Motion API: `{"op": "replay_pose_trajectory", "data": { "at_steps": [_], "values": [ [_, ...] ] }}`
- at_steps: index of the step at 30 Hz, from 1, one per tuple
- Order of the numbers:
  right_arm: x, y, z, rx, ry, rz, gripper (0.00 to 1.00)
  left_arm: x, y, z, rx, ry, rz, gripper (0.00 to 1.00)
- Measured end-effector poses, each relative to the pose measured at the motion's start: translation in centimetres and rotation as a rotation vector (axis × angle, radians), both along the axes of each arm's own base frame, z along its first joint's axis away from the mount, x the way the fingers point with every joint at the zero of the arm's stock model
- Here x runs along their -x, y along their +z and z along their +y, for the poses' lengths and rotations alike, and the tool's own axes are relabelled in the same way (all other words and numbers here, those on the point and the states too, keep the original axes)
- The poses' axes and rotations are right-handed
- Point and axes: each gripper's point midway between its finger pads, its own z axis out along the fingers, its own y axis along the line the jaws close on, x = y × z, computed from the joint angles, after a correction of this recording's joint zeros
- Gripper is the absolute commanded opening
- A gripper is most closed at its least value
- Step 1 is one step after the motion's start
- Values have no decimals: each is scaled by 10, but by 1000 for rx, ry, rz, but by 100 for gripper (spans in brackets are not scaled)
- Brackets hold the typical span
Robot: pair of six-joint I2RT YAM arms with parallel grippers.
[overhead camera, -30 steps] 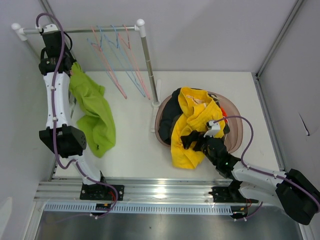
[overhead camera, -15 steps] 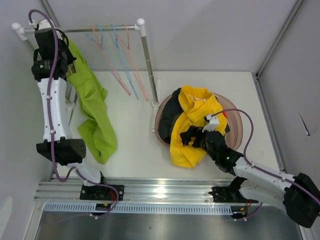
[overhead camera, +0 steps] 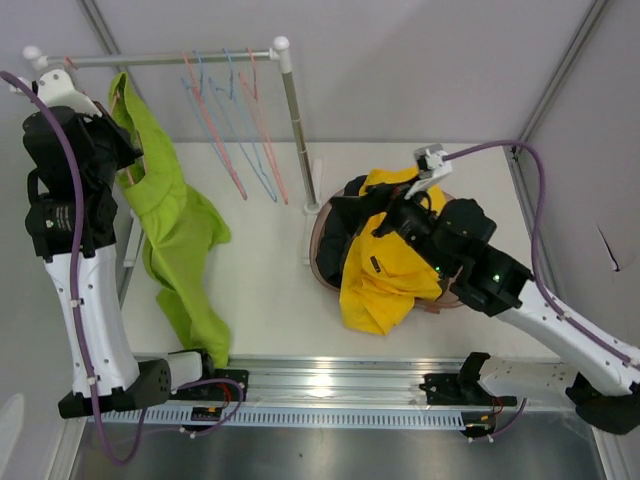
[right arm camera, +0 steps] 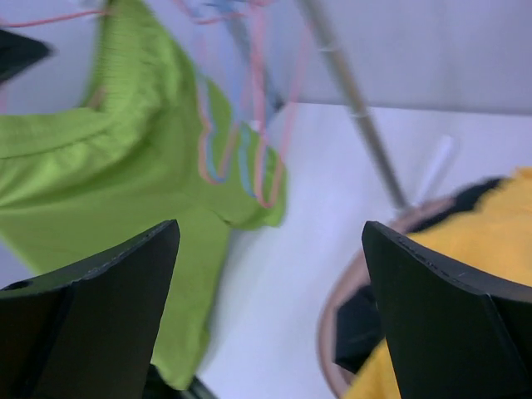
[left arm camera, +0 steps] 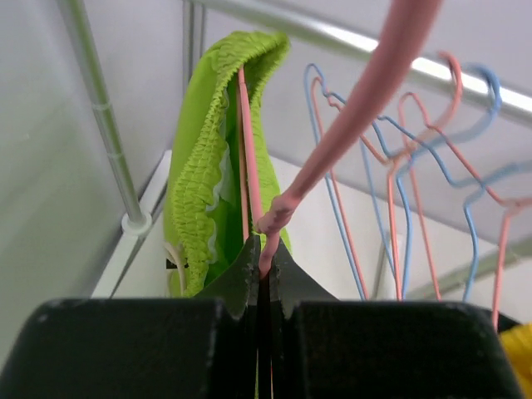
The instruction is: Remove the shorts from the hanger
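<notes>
1. One pair, the lime green shorts point(overhead camera: 170, 240), hangs on a pink hanger point(left arm camera: 249, 158). The waistband is uppermost near the rail point(overhead camera: 170, 58), and the legs trail down toward the near edge of the table point(overhead camera: 270, 290).
2. The left gripper point(left arm camera: 264, 258) is pinched tight on that hanger's wire.
3. The right gripper point(right arm camera: 268, 233), jaws spread wide and empty, hovers over the yellow shorts point(overhead camera: 385, 275) in the basin point(overhead camera: 470, 270). The green cloth lies well apart to its left, so this free arm probably pulls.

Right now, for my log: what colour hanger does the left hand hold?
Pink hanger; left wrist view shows it best.
</notes>
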Motion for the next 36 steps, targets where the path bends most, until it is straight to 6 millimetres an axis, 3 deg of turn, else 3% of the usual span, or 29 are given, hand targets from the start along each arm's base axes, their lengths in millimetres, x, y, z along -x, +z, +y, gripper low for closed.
{"op": "replay_pose_trajectory", "data": {
  "at_steps": [5,10,14,16,20,25,28,29,31,32,36],
  "values": [
    [47,25,96,58,242,-43,99,17,-5,-8,5,-28,-5,0],
    [87,-13,204,206,415,-19,100,16,-3,-11,12,-39,-17,0],
    [112,-34,260,274,485,-12,99,14,-7,-13,20,-52,-9,0],
    [127,-34,282,274,518,-18,99,13,-11,-14,26,-55,-2,0],
    [146,-35,308,264,560,-28,99,11,-24,-15,32,-61,25,0],
    [141,-43,324,266,548,-25,98,13,-26,-16,35,-69,31,0],
    [133,-58,330,288,520,-18,60,15,-24,-18,36,-78,23,0],
    [130,-66,332,294,512,-15,33,16,-23,-19,38,-79,20,0],
    [125,-85,332,310,494,2,16,19,-21,-20,43,-79,15,0],
    [124,-100,332,326,487,12,0,20,-20,-20,45,-80,15,0],
    [124,-172,323,395,463,82,0,23,-26,-21,57,-80,39,0]
  ]
}}
